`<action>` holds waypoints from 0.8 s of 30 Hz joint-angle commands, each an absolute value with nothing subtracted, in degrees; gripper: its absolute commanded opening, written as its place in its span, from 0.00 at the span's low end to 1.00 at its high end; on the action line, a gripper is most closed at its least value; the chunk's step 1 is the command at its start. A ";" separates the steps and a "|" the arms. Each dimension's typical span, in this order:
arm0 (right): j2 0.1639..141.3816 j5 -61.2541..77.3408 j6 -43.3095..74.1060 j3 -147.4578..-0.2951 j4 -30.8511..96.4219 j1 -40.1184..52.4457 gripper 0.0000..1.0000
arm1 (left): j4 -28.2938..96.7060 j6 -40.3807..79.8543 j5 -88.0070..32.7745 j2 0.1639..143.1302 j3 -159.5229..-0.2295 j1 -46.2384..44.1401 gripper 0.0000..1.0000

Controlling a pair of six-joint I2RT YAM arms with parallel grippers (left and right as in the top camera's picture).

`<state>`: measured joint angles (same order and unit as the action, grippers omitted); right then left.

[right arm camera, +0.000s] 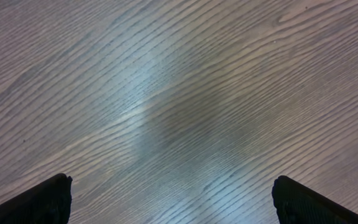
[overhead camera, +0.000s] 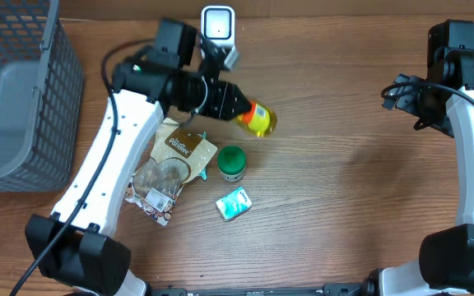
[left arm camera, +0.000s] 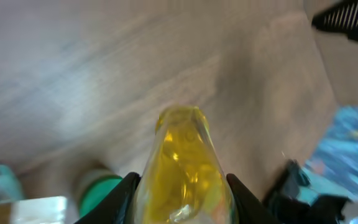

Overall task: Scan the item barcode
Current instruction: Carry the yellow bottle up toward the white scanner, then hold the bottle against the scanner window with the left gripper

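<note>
**Yellow bottle gripped on the left, just below the scanner**

Your left gripper is clamped on the translucent yellow plastic bottle, one finger on each side (the wrist view is blurred, but the grip shows). The bottle is lifted off the brown wooden table, below and to the right of the white box-shaped barcode scanner. Beneath your arm lie a tan snack pouch, a green-lidded round jar and a small teal carton. A grey wire basket sits at the far left. Your right gripper is spread wide over bare wood, holding nothing.
</note>
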<state>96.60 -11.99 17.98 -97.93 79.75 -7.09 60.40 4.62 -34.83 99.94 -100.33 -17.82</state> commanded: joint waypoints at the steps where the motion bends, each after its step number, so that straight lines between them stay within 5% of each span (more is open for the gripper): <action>1: 94.52 -12.40 18.24 -98.65 79.64 -7.25 1.00 | 62.52 6.39 -27.83 99.09 -111.00 -17.91 0.17; 14: 94.52 -12.40 18.24 -98.65 79.66 -7.25 1.00 | 61.87 -0.38 -1.30 99.70 -127.50 -18.98 0.15; 24: 94.52 -12.38 18.24 -98.65 79.64 -7.25 1.00 | 55.96 -12.51 2.13 107.87 -127.48 -19.53 0.13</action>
